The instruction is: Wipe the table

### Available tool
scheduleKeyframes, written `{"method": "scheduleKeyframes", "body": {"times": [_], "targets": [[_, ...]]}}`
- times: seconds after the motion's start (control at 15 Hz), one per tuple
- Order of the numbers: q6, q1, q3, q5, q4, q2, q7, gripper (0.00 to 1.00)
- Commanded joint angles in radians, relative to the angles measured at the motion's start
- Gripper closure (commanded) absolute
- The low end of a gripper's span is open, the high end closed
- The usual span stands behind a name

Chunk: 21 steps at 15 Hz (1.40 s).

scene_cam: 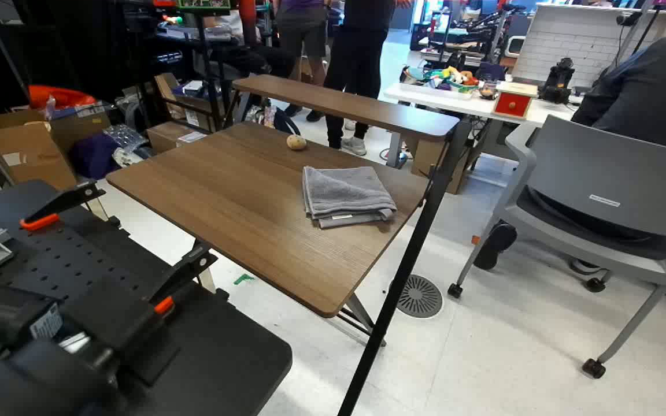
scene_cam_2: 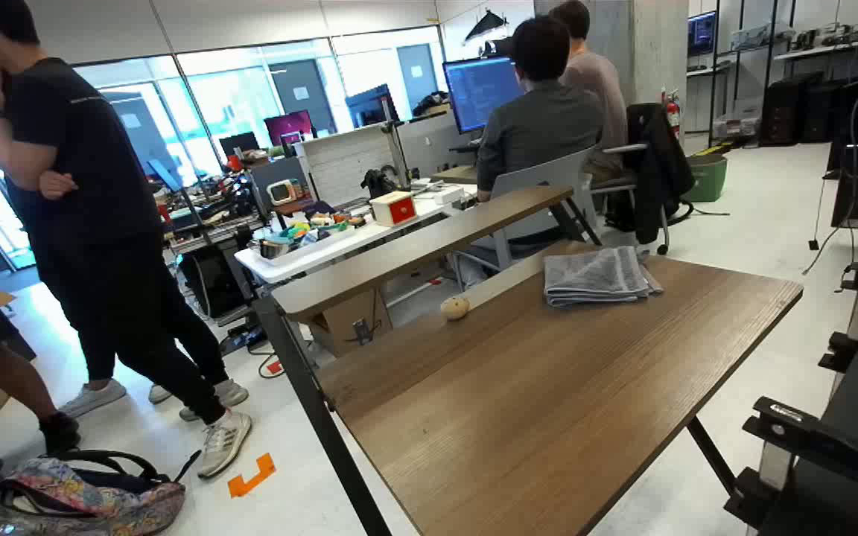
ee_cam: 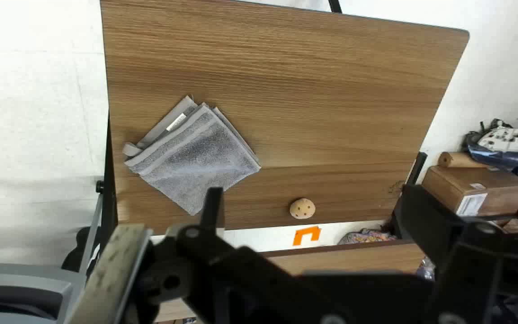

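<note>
In the wrist view the brown surface (ee_cam: pixel 304 99) spans centre to twelve o'clock; toward five, the pincer (ee_cam: pixel 316 177) stands spread. On the surface, from its middle, a folded towel (ee_cam: pixel 198 159) lies toward eight, a potato (ee_cam: pixel 302 208) between five and six.

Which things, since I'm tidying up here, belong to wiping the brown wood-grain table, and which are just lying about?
For the job:
large brown wood-grain table
folded grey cloth, probably the wiper
black gripper, open

Just lying about:
small rounded tan object with dark spots, on that table
angular orange strip on the pale floor
multicoloured patterned bag
</note>
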Motion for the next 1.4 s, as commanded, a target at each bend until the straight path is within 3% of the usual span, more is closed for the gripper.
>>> {"method": "scheduleKeyframes", "body": {"times": [0.0, 0.4, 0.6, 0.87, 1.0, 1.07, 1.13, 1.33], "targets": [[-0.005, -0.042, 0.04, 0.011, 0.004, 0.004, -0.008, 0.0], [0.031, -0.042, 0.042, 0.025, -0.017, 0.003, -0.027, 0.0], [0.26, -0.026, 0.043, 0.121, -0.117, 0.003, -0.148, 0.0], [0.523, 0.044, 0.02, 0.427, -0.23, 0.044, -0.461, 0.0], [0.505, 0.068, 0.003, 0.51, -0.249, 0.077, -0.541, 0.0], [0.456, 0.027, 0.026, 0.391, -0.253, 0.099, -0.44, 0.0], [0.482, 0.041, 0.021, 0.443, -0.253, 0.072, -0.481, 0.0], [0.481, 0.041, 0.021, 0.418, -0.263, 0.109, -0.466, 0.0]]}}
